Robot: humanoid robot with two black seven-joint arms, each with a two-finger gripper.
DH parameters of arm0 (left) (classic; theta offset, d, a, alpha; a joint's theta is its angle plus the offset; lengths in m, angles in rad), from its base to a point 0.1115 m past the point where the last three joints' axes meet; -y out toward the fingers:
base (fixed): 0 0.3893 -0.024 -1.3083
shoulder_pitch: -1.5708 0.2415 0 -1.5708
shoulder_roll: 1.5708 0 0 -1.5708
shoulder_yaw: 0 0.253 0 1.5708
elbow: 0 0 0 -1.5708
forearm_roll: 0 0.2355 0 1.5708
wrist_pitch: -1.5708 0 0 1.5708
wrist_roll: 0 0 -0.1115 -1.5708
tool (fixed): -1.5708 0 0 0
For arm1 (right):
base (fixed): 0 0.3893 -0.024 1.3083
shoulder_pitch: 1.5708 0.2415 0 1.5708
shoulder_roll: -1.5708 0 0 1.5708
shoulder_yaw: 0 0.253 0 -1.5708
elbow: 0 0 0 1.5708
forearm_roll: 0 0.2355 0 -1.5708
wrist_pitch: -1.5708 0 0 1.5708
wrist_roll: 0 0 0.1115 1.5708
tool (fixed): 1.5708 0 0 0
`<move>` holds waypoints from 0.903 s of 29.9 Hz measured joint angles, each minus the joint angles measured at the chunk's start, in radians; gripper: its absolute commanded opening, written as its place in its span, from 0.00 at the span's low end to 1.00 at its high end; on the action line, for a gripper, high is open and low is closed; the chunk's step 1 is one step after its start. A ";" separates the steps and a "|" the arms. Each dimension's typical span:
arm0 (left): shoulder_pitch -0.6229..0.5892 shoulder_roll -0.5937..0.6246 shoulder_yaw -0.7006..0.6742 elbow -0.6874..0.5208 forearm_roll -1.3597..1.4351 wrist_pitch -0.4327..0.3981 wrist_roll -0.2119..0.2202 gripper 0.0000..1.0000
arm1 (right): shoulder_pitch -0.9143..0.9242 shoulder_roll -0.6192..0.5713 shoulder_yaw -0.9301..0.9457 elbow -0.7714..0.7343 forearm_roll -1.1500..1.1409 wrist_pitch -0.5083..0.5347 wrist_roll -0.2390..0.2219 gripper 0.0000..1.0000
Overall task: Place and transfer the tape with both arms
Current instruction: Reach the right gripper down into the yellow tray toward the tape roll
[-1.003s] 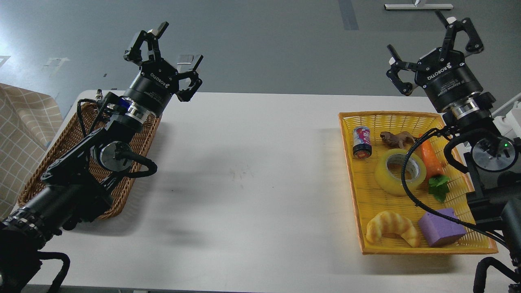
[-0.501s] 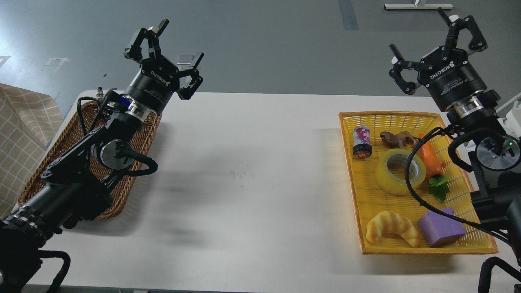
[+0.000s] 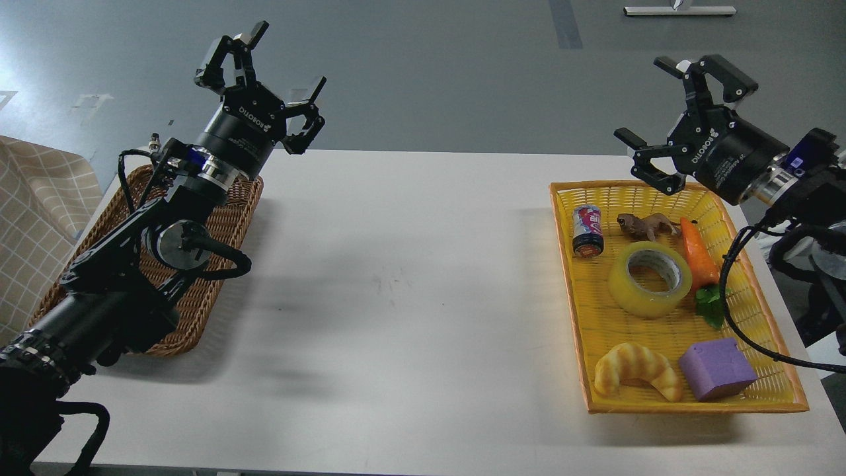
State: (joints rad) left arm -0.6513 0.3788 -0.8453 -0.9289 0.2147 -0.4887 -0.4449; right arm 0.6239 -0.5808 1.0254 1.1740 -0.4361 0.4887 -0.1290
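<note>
The tape (image 3: 650, 279), a translucent yellow roll with a grey-white core, lies flat in the middle of the yellow basket (image 3: 581, 311) at the right of the white table. My right gripper (image 3: 667, 112) is open and empty, held above the basket's far edge, tilted towards the left. My left gripper (image 3: 264, 76) is open and empty, raised above the far end of the brown wicker basket (image 3: 198, 297) at the left.
The yellow basket also holds a small can (image 3: 587, 230), a brown toy animal (image 3: 642, 225), a carrot (image 3: 702, 259), a golden croissant (image 3: 636, 370) and a purple block (image 3: 717, 369). A black cable (image 3: 740, 311) hangs over its right side. A checked cloth (image 3: 33, 218) lies far left.
My right gripper has swung down and to the left, and its arm has pulled back to the right, uncovering the tape and carrot. My left gripper has shifted slightly up.
</note>
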 measured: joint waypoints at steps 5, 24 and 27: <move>-0.005 -0.002 0.000 0.000 0.000 0.000 0.000 0.98 | 0.051 -0.128 -0.096 0.082 -0.213 0.000 0.000 1.00; -0.016 0.000 -0.001 -0.001 0.002 0.000 -0.001 0.98 | 0.073 -0.312 -0.230 0.127 -0.801 0.000 0.012 1.00; -0.016 0.000 -0.001 -0.001 0.001 0.000 -0.001 0.98 | 0.070 -0.334 -0.241 0.142 -0.823 -0.001 0.015 0.99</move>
State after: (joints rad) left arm -0.6670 0.3787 -0.8468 -0.9298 0.2158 -0.4887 -0.4464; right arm 0.6936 -0.9145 0.7847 1.3163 -1.2587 0.4882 -0.1144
